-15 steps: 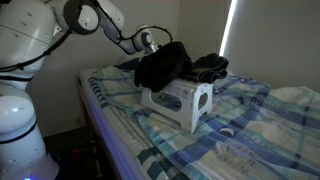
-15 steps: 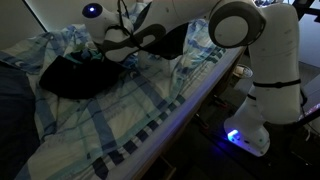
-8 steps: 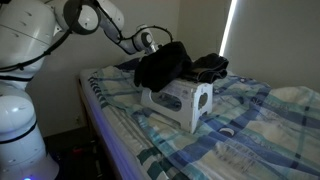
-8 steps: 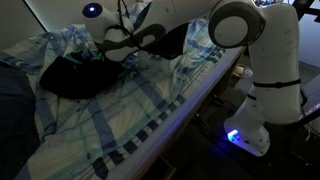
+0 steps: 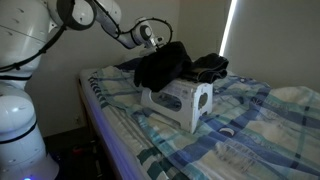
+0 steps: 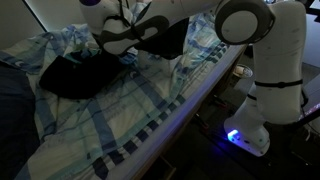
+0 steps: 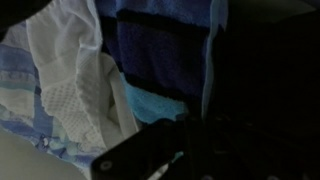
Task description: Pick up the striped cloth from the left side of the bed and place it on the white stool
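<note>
Exterior view | claw closed | striped cloth just below, draped over white stool

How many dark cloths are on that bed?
2. The striped cloth is draped over the white stool; a black garment lies bunched on the bed behind it. Others may be hidden.

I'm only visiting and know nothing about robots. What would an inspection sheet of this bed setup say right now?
Surface: bed, rumpled blue and white plaid sheet.
Job's things: striped cloth draped over the white stool, which stands on the bed.
Clutter: black garment behind the stool.
Grippers: hand shut, just above the cloth; whether it grips fabric is unclear.
Cables: dark cable along the arm.
Surroundings: dim room; bright window strip; blue light at the robot's base.
</note>
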You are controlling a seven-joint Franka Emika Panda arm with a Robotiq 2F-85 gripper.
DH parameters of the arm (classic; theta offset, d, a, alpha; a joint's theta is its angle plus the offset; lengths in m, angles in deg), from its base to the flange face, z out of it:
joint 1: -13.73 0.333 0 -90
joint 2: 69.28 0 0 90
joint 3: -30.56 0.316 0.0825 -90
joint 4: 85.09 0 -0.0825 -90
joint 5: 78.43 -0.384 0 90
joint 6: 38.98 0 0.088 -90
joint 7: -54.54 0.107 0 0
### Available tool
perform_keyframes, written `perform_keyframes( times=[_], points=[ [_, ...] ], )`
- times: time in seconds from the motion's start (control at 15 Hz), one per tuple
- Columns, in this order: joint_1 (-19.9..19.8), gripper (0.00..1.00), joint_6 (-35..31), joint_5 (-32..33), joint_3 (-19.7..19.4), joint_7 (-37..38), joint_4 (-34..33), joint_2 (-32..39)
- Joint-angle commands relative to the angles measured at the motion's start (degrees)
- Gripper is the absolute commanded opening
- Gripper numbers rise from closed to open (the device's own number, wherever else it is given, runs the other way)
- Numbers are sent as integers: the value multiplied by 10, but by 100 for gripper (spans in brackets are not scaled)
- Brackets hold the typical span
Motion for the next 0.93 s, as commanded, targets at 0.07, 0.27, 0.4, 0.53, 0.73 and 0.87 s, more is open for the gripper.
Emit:
perform_keyframes(
  times=[0.07,0.27,0.4,0.53,0.73,0.87],
  points=[
    [1,6,28,16,-2,24,28,-64],
    [-5,14,44,13,4,12,23,-76],
    [-8,12,62,12,8,-2,15,-73],
    [-7,6,78,21,10,-11,12,-72],
    [-5,2,96,42,11,-12,6,-68],
    [-7,21,122,32,18,-20,0,-63]
  ],
)
